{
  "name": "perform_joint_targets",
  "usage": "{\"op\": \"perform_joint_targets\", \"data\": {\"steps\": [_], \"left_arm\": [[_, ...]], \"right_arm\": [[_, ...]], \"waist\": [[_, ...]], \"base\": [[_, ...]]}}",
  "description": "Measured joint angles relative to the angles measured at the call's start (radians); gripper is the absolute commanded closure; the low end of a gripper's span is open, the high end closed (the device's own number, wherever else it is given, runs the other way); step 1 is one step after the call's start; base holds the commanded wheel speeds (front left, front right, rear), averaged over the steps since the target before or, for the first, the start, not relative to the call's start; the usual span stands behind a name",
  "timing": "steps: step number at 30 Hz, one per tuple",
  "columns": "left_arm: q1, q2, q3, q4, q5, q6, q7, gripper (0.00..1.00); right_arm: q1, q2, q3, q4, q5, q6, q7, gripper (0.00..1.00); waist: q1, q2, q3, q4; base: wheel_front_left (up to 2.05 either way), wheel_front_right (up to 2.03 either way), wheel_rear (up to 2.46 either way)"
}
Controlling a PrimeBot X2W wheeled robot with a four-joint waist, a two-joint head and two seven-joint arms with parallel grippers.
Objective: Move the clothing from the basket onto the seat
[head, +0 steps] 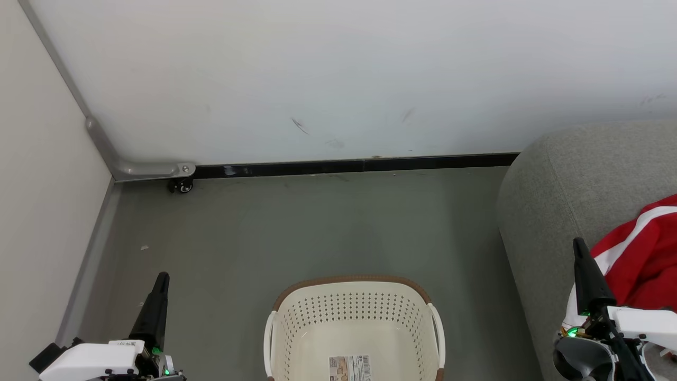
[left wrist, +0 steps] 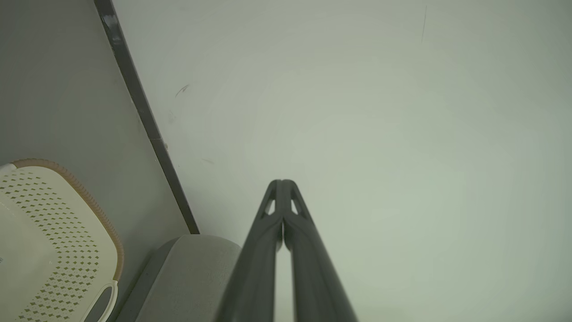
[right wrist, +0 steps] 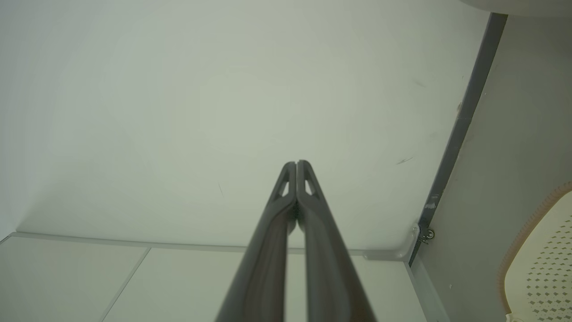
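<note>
The clothing (head: 642,254), red with a white stripe, lies bunched on the seat (head: 560,196), to the right of the basket (head: 351,279). The basket stands on the grey floor (head: 317,227). Its inner floor shows bare cream plastic and a barcode label (head: 349,368).

The right gripper (head: 580,243) rises to the right of the basket, over the seat's front part and just beside the left edge of the red cloth. Whether it touches the cloth cannot be told from the head view. In its wrist view the right gripper (right wrist: 296,164) has both fingers pressed together tip to tip, with nothing pinched between them. They point at the white wall, and the basket's rim (right wrist: 527,223) shows at the lower right.

The left gripper (head: 161,278) stands to the left of the basket, well apart from it and above the floor. In its wrist view the left gripper (left wrist: 282,183) is likewise pressed together and carries nothing. The basket (left wrist: 53,214) and a rounded corner of the seat (left wrist: 196,264) show low on the left.

Beyond the basket, a black baseboard (head: 349,166) runs along the foot of the white wall. At its left end sit a grey metal bracket (head: 143,170) and a small caster wheel (head: 182,186), far from the basket. Bare floor lies between the basket and the seat.
</note>
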Motion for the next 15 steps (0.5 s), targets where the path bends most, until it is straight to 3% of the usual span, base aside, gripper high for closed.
{"op": "perform_joint_targets", "data": {"steps": [15], "left_arm": [[0.000,0.000,0.000,0.001,0.000,0.000,0.000,1.00]], "right_arm": [[0.000,0.000,0.000,0.000,0.000,0.000,0.000,1.00]], "waist": [[-0.0001,0.0000,0.000,0.000]], "base": [[0.00,0.00,0.00]]}}
